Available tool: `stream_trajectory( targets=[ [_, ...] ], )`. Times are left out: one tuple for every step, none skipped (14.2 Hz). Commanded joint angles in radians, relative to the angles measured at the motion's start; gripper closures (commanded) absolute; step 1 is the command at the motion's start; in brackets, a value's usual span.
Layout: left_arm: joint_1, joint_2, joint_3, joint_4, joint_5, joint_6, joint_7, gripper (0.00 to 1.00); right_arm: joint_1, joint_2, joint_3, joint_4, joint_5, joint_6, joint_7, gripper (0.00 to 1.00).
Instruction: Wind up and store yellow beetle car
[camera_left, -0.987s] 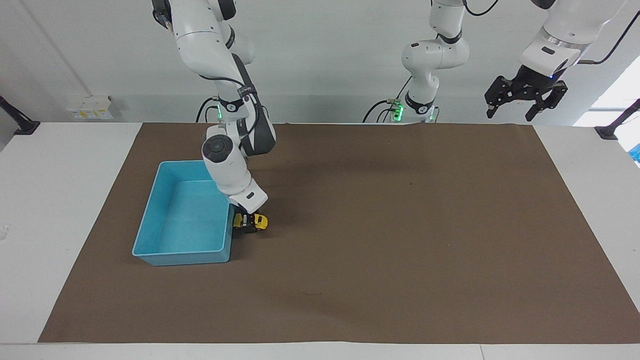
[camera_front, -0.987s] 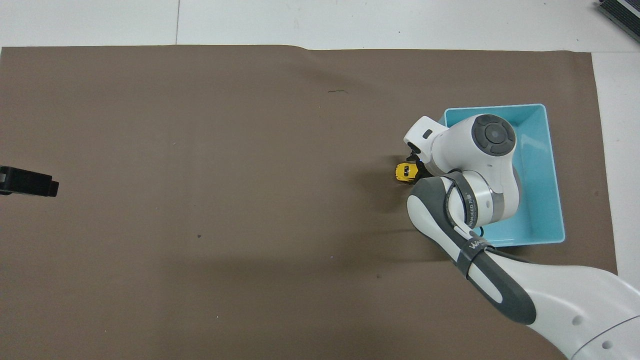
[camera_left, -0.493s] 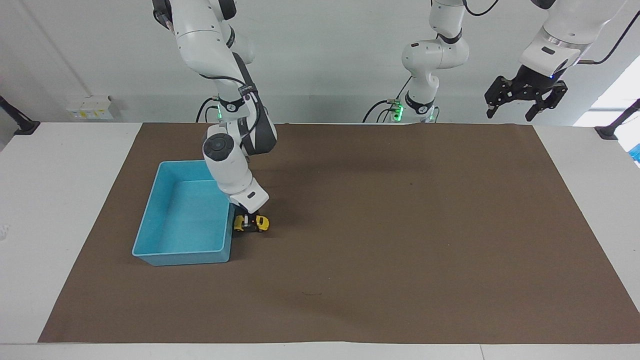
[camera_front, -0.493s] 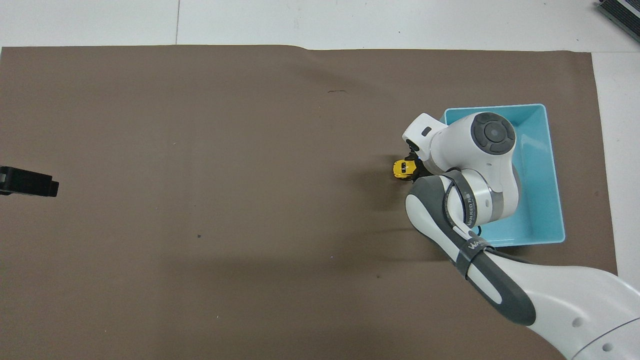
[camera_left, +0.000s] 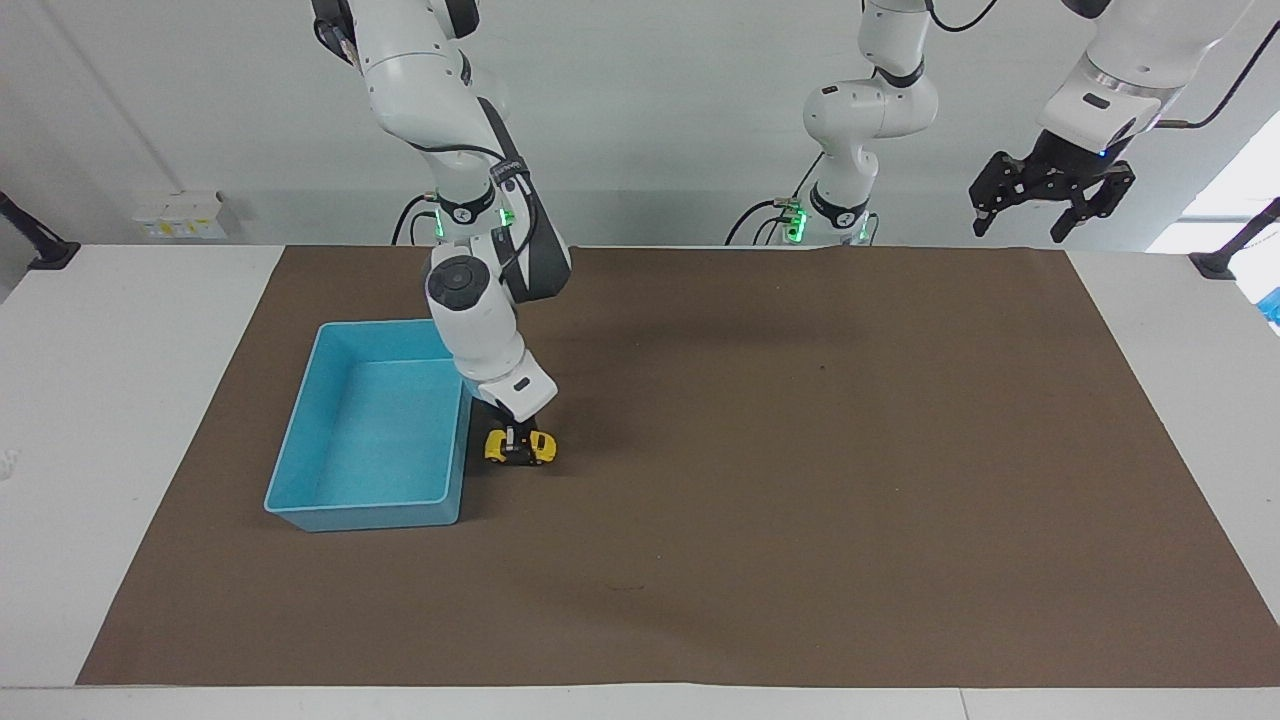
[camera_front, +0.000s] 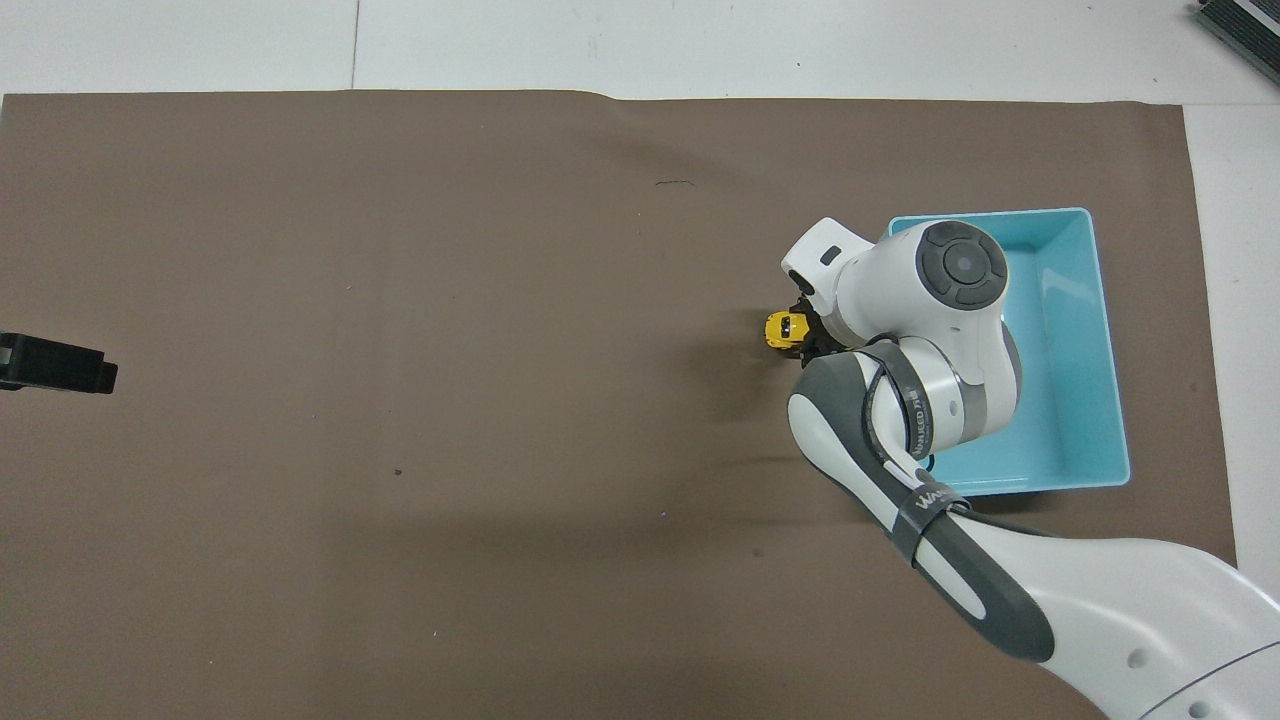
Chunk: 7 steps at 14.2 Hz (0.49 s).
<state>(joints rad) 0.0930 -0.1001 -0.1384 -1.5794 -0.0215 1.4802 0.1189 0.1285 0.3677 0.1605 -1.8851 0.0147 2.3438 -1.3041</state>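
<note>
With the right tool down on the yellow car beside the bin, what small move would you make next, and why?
Probably drag the yellow beetle car backward along the brown mat to wind it. The right tool is shut on it, its wheels seem to be on the mat, and it sits outside the light-blue bin. The left tool waits raised.

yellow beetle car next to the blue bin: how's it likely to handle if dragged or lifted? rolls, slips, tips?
The yellow beetle car sits on wheels on the brown mat, so it will likely roll if pushed along its length. Its rounded, glossy-looking body may slip in the right claw, shut on it from above. It is tiny beside the bin, so probably light and easily nudged.
</note>
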Motion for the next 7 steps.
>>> stream_trajectory(
  targets=[
    [0.019, -0.013, -0.015, -0.016, 0.009, 0.012, -0.001, 0.00, -0.006, -0.003, 0.007, 0.029, -0.005, -0.030, 0.023, 0.93],
    [0.019, -0.015, -0.015, -0.016, 0.009, 0.012, -0.001, 0.00, -0.006, -0.004, 0.010, 0.046, -0.005, -0.049, 0.034, 0.93],
    [0.019, -0.015, -0.015, -0.016, 0.008, 0.012, -0.001, 0.00, -0.004, -0.004, 0.011, 0.058, -0.005, -0.064, 0.040, 0.93],
    [0.019, -0.013, -0.015, -0.016, 0.008, 0.012, -0.001, 0.00, -0.004, -0.006, 0.011, 0.061, -0.005, -0.067, 0.040, 0.93],
    [0.019, -0.013, -0.015, -0.016, 0.008, 0.012, -0.001, 0.00, -0.004, -0.010, 0.011, 0.063, -0.004, -0.072, 0.040, 0.93],
    [0.019, -0.015, -0.015, -0.016, 0.008, 0.012, -0.001, 0.00, -0.004, -0.010, 0.011, 0.067, -0.004, -0.083, 0.040, 0.93],
    [0.019, -0.015, -0.015, -0.016, 0.008, 0.012, -0.001, 0.00, -0.004, -0.012, 0.011, 0.076, -0.004, -0.090, 0.040, 0.93]
  ],
)
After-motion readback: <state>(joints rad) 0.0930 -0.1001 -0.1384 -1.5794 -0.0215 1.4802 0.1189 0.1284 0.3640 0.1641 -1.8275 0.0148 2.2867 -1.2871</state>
